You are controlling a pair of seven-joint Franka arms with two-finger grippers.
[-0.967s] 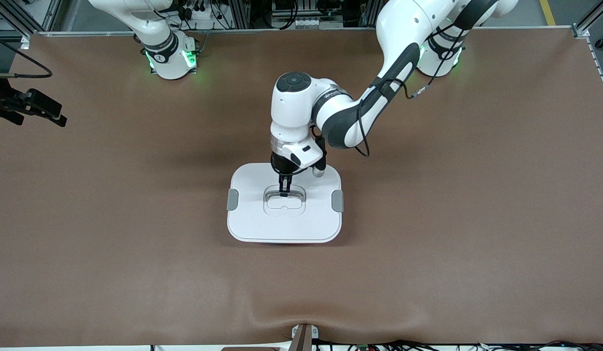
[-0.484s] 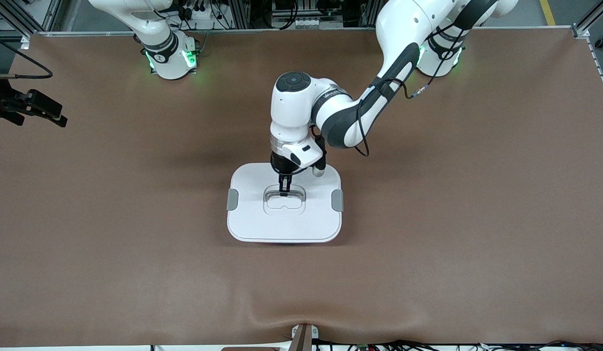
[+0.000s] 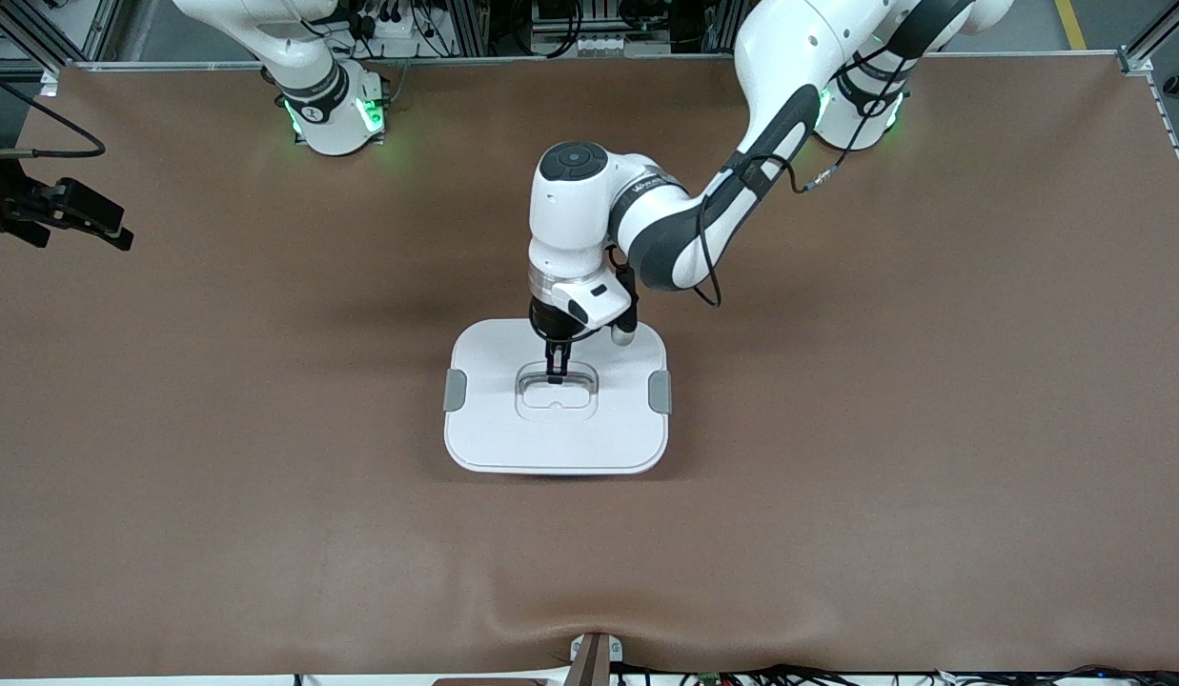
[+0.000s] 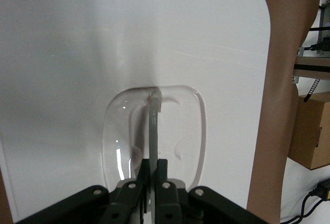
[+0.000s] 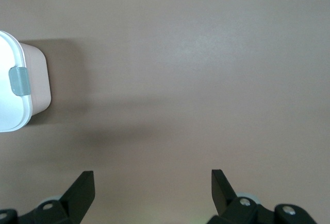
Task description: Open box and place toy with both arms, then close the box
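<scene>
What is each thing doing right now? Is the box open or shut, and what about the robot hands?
box: shut, lid on.
lid: lying flat on the box.
handle: standing up from its hollow in the lid, pinched by the left gripper.
side clips: against the lid's edges; whether latched cannot be told.
left gripper: shut on the handle.
right gripper: open, empty, over bare table, waiting.

box mid-table, lid on it | left gripper down in lid's handle recess | right gripper over bare table toward right arm's end
</scene>
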